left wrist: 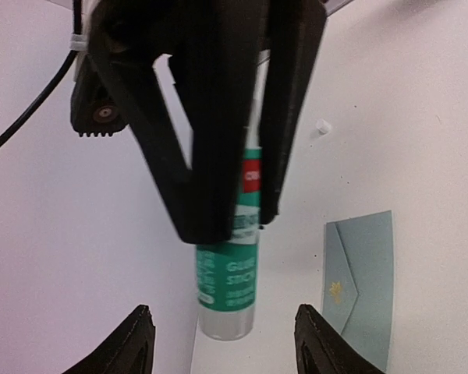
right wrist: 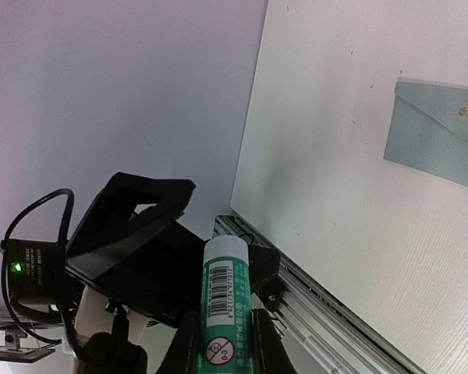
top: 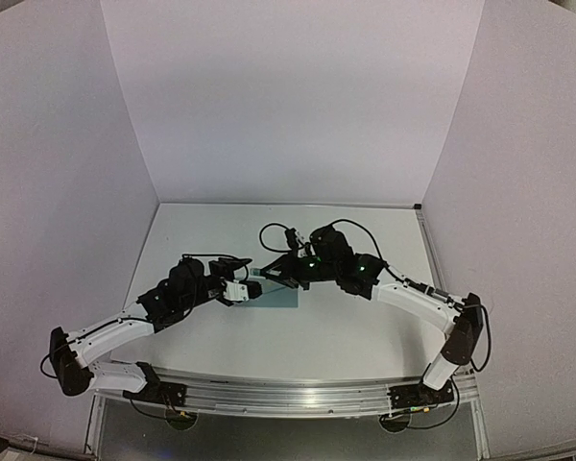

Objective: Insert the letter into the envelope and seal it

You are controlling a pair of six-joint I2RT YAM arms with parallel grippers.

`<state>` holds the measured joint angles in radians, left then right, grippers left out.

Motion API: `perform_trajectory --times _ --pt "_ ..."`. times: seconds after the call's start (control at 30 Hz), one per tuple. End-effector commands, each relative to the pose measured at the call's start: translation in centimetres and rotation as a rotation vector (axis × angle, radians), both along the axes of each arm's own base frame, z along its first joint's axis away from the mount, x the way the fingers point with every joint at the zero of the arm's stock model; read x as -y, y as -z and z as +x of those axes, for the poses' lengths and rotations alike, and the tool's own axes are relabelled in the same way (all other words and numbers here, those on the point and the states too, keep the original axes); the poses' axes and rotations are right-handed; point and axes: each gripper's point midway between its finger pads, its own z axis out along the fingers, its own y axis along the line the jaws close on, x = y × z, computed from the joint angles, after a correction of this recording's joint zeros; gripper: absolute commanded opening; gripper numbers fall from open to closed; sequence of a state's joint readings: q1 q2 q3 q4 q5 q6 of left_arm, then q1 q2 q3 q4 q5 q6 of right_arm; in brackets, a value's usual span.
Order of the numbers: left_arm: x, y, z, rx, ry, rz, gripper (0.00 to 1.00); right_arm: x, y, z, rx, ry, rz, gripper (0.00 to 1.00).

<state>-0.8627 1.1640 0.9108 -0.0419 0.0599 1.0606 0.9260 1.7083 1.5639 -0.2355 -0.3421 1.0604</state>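
Okay, from the top camera you've got a white table (top: 365,331) boxed in by pale walls (top: 298,96) on three sides, with a metal rail (top: 288,392) along the near edge. Count two arms meeting mid-table, and one teal envelope (top: 280,297) lying flat right under them. Your left gripper (top: 238,288) and right gripper (top: 276,273) sit nose to nose just above it.

Over to your left wrist: its two fingertips (left wrist: 136,343) stand apart and touch nothing, and the pale end of one glue stick (left wrist: 228,292) shows between them. The right gripper's black fingers clamp that stick higher up. Off to the right the envelope lies on the table, flap folded down, one gold emblem (left wrist: 336,292) at the flap's point. One small white bit (left wrist: 322,126) sits farther off on the table; you can't tell what it is.

Right wrist now: the stick stands pinched between that gripper's two fingers, barcode facing you. The envelope lies well apart at upper right, and the rail runs along the table edge below.
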Motion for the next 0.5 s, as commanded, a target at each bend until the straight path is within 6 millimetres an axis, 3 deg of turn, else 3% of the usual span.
perform_trajectory --times 0.0,0.3,0.47 --pt "0.5 -3.0 -0.3 -0.016 0.024 -0.064 0.59 0.8 -3.2 -1.2 0.037 -0.015 0.072 0.0" --pt "1.2 -2.0 -0.4 -0.03 0.063 -0.011 0.52 1.7 -2.6 -1.5 0.031 0.004 0.057 0.0" --pt "1.5 -2.3 0.1 -0.019 0.052 -0.005 0.42 2.1 -2.4 -1.7 0.026 0.012 0.055 0.0"
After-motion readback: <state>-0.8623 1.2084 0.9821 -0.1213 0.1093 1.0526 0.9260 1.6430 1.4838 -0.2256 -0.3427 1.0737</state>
